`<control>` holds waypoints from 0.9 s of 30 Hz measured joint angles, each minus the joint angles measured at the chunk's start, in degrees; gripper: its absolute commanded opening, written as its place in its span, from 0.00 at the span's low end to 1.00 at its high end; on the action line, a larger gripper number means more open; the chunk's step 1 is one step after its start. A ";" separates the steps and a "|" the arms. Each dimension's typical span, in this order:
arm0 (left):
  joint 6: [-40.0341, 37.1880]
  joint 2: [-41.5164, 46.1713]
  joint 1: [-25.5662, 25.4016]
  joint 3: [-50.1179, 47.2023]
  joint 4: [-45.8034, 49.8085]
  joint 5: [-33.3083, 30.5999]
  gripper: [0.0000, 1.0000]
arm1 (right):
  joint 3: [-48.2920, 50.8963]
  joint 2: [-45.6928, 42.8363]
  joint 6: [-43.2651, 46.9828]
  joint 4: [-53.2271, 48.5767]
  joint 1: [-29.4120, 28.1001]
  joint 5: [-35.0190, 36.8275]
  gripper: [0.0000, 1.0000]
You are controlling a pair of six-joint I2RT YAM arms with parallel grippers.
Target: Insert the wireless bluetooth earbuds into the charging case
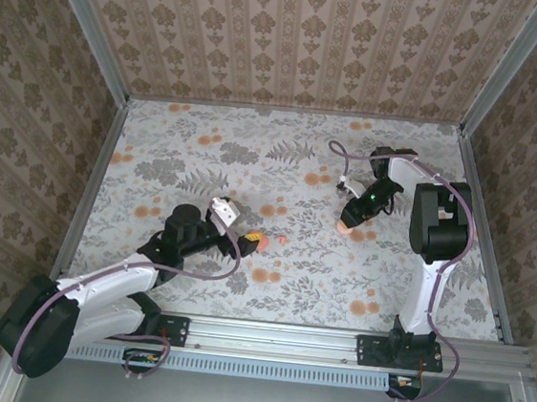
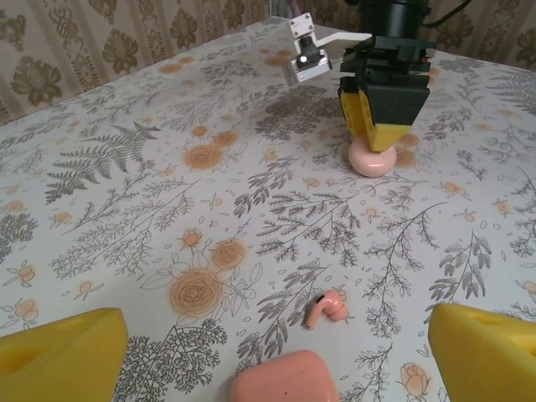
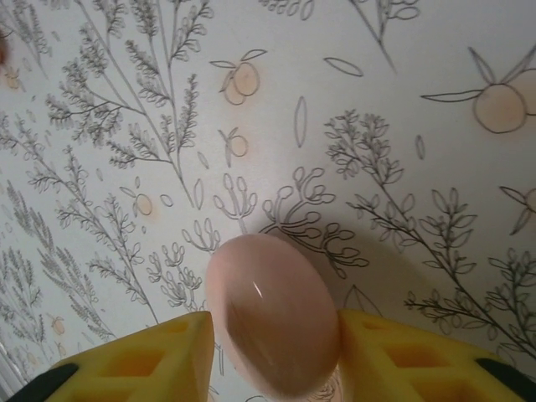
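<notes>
The coral charging case [image 2: 285, 381] lies closed on the flowered cloth between my left gripper's [image 2: 276, 339] wide-open yellow fingers [image 2: 67, 352], and nothing touches it. One pink earbud [image 2: 327, 308] lies just beyond the case. From above, the case [image 1: 255, 241] and the earbud [image 1: 282, 238] sit right of the left gripper [image 1: 226, 212]. My right gripper [image 1: 347, 225] stands over a paler pink round disc [image 3: 272, 314]. Its fingers [image 3: 410, 360] flank the disc closely, and I cannot tell whether they press on it. The disc [image 2: 373, 159] rests on the cloth.
The flowered cloth [image 1: 282, 164] covers the whole table, with printed orange blotches scattered on it. Patterned walls and metal rails [image 1: 93, 183] close in the left, back and right sides. The two grippers are about a forearm apart across the middle.
</notes>
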State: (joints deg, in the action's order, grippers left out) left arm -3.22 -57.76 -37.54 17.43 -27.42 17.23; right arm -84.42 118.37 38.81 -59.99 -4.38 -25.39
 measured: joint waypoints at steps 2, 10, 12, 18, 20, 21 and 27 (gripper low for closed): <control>1.11 0.00 -0.07 0.35 1.25 -0.98 0.93 | 0.00 0.00 -0.48 0.63 0.00 0.61 0.47; 6.58 2.73 -0.76 3.91 11.82 -6.01 0.92 | 0.22 -1.07 -3.39 4.96 0.00 2.23 0.50; 7.61 3.52 -0.85 6.19 15.82 -7.26 0.92 | 1.20 -3.28 -4.39 7.15 -0.02 2.32 0.52; 10.91 3.37 -1.66 17.07 30.62 -11.32 0.91 | 8.13 -15.85 -10.64 17.40 -1.36 2.25 0.58; 11.63 2.43 -1.92 21.03 35.52 -12.37 0.91 | 11.19 -19.54 -13.40 21.49 -2.64 1.97 0.61; 11.91 1.68 -2.19 23.21 38.40 -12.94 0.91 | 12.76 -20.96 -14.78 23.47 -3.43 1.81 0.63; 13.35 -5.11 -3.74 35.21 54.34 -16.17 0.93 | 23.96 -25.66 -25.83 36.76 -9.75 1.88 0.68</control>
State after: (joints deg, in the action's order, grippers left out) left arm 10.13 -62.87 -41.28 52.64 26.92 1.06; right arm -60.47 92.71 12.97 -23.22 -14.13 -23.51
